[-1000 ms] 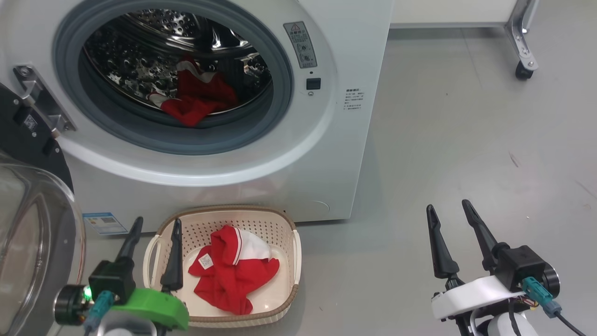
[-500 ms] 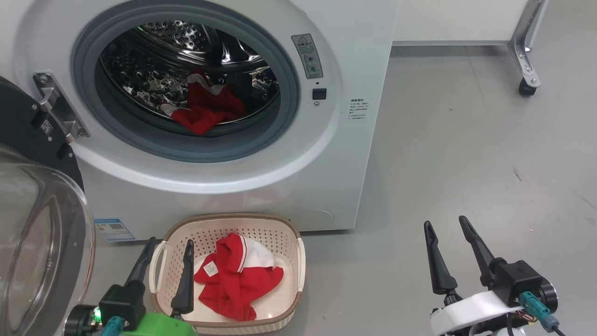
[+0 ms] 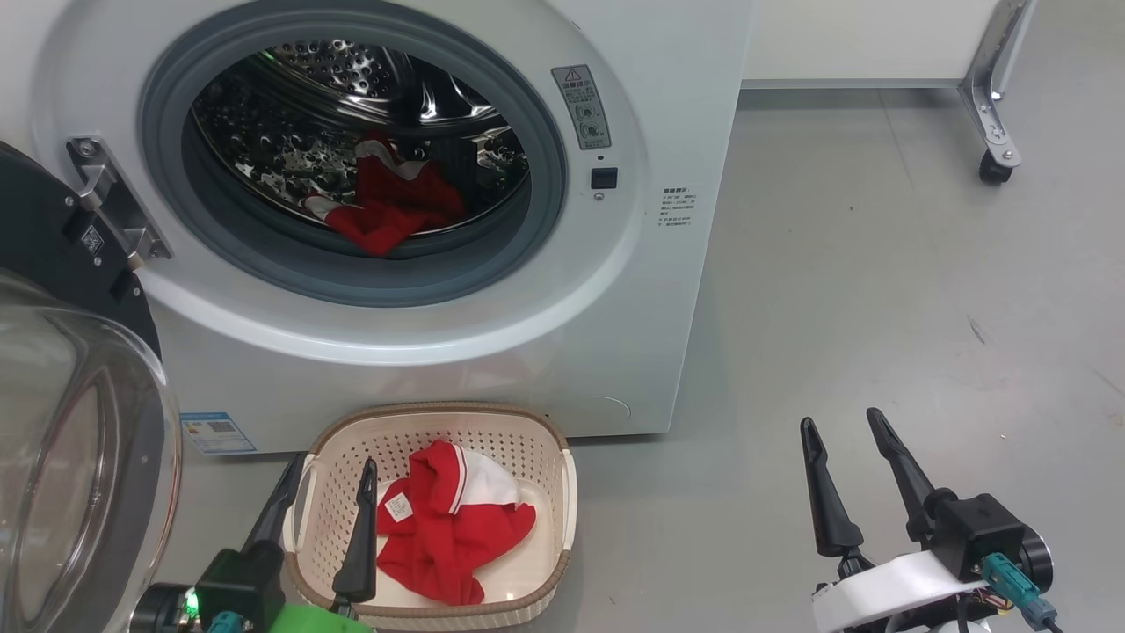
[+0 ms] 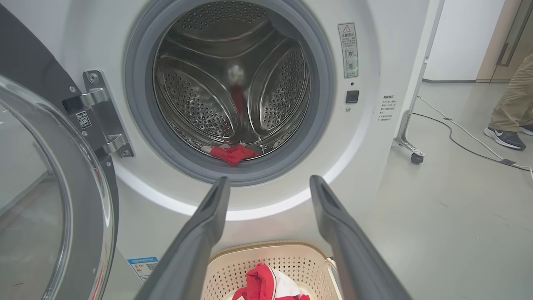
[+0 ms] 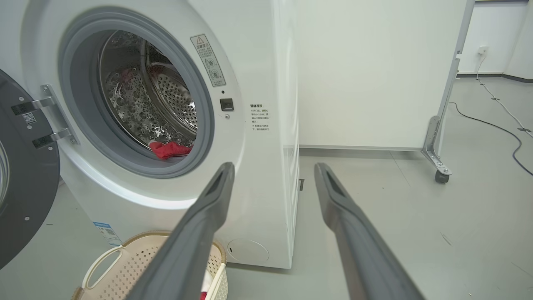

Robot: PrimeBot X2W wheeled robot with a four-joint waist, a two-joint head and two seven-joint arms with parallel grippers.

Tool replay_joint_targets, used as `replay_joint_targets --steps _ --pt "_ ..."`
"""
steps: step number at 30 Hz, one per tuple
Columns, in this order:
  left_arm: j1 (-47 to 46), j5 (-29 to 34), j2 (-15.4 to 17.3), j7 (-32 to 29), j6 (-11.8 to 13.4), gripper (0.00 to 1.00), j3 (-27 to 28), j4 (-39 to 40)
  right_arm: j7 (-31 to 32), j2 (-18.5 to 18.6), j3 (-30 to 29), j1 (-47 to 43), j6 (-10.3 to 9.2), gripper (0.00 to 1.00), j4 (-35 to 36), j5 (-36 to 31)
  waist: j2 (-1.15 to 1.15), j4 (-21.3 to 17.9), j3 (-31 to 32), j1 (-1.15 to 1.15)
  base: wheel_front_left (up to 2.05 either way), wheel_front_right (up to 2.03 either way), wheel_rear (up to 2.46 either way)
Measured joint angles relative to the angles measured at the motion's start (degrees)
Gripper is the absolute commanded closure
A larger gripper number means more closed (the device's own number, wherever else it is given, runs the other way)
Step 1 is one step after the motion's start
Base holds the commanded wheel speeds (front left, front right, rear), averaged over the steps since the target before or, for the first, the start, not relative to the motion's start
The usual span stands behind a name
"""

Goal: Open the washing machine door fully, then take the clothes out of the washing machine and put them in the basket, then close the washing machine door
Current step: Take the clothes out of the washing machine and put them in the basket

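The white washing machine (image 3: 562, 290) stands with its port uncovered. The washing machine door (image 3: 79, 440) hangs swung out at the left on its hinge. Red clothes (image 3: 391, 207) lie low at the front of the steel drum, also seen in the wrist views (image 4: 233, 153) (image 5: 168, 149). One more red garment (image 3: 448, 527) lies in the cream basket (image 3: 439, 411) on the floor under the port. My left gripper (image 3: 333, 462) (image 4: 270, 180) is open and empty over the basket's left end. Out to the right, above bare floor, my right gripper (image 3: 840, 418) (image 5: 273, 166) is open and empty.
A metal frame leg on a caster (image 3: 993, 167) stands behind the machine's right side, under a white panel. A cable (image 4: 458, 137) runs along the floor there, and a person's foot (image 4: 504, 137) is beyond it. Grey floor stretches to the right of the machine.
The whole head picture has slid down and slightly right, so the camera moved. The left gripper has edged a little rightward over the basket's left end. Both grippers stay open.
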State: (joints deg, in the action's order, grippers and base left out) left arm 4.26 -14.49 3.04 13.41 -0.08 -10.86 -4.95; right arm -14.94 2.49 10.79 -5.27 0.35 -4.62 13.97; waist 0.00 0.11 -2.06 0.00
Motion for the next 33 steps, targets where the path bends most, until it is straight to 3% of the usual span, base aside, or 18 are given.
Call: replay_joint_targets --steps 23,33 --pt "1.46 0.23 0.02 -3.53 1.12 0.00 -0.64 3.65 0.00 0.00 1.27 -0.03 0.21 0.00 2.44 -0.54 0.00 -0.51 -3.90 0.00 0.00 0.00 0.00" --pt "-6.04 -1.80 -0.01 -6.47 0.22 0.00 -0.96 0.81 0.00 0.01 3.25 0.74 0.78 0.00 3.71 -0.88 0.00 -2.22 -9.92 0.00 0.00 0.00 0.00"
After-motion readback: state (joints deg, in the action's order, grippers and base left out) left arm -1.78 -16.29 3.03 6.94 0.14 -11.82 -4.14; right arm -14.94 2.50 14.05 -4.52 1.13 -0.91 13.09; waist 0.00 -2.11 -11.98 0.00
